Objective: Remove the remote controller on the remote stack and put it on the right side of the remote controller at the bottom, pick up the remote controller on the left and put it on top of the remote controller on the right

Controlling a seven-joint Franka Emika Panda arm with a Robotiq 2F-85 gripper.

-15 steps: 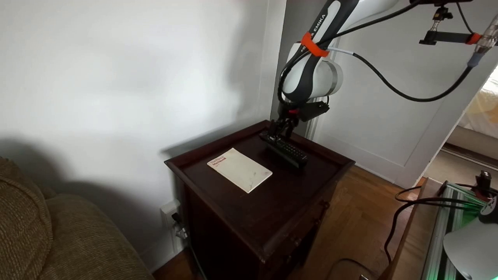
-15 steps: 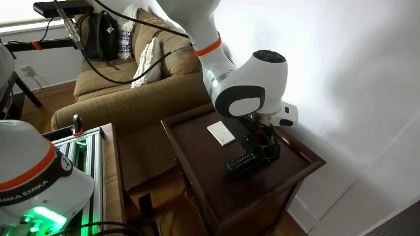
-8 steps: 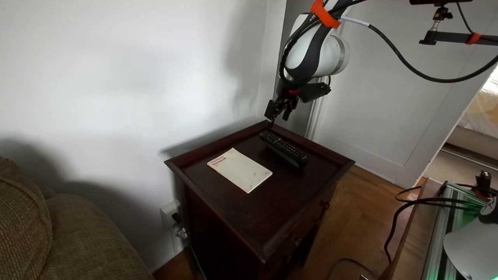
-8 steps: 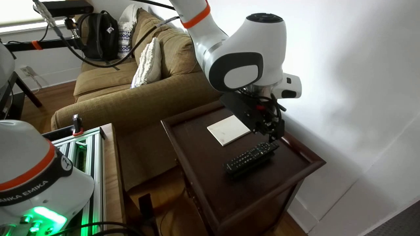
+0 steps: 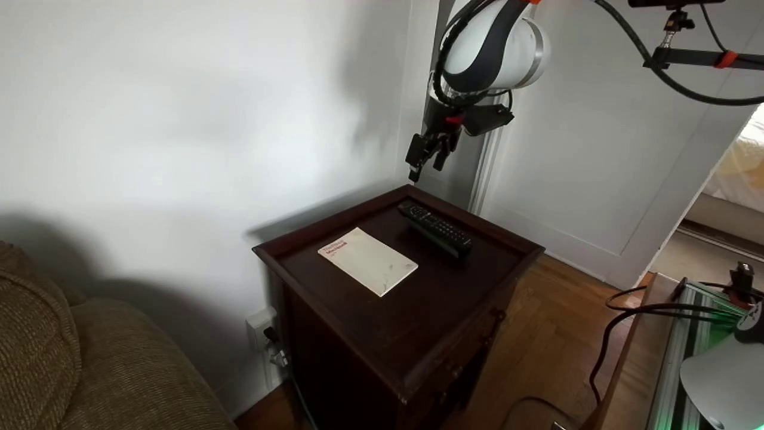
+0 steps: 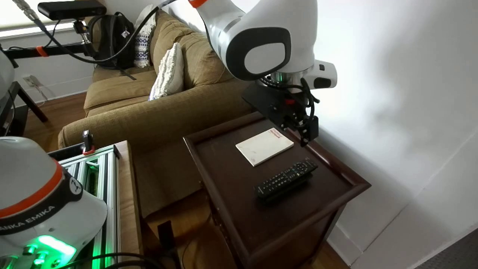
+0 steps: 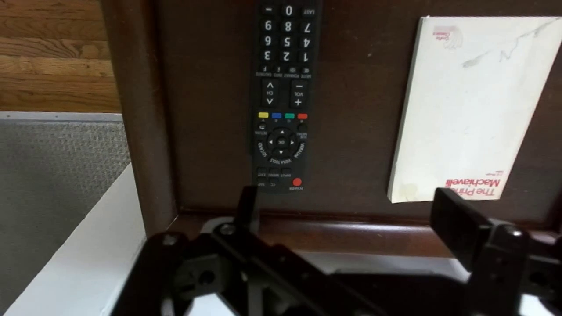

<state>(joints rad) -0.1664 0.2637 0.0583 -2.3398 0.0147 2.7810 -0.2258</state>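
The Robotiq gripper hangs above the dark wood nightstand, not touching it, its fingers spread wide w/ nothing b/w them. The black Viera TV remote lies keys-up on the btm remote, so the two make one remote stack. The stack is near the Machiavelli paperback, not touching it. Prob. the last step is done, b/c both remotes are piled & the gripper is off them; but a stack not yet touched would look the same, so can't be sure. If done, next move: go up & away, no bumps. If not, come down over the top one, a finger on each side, & lift just that one w/o dragging the btm one.
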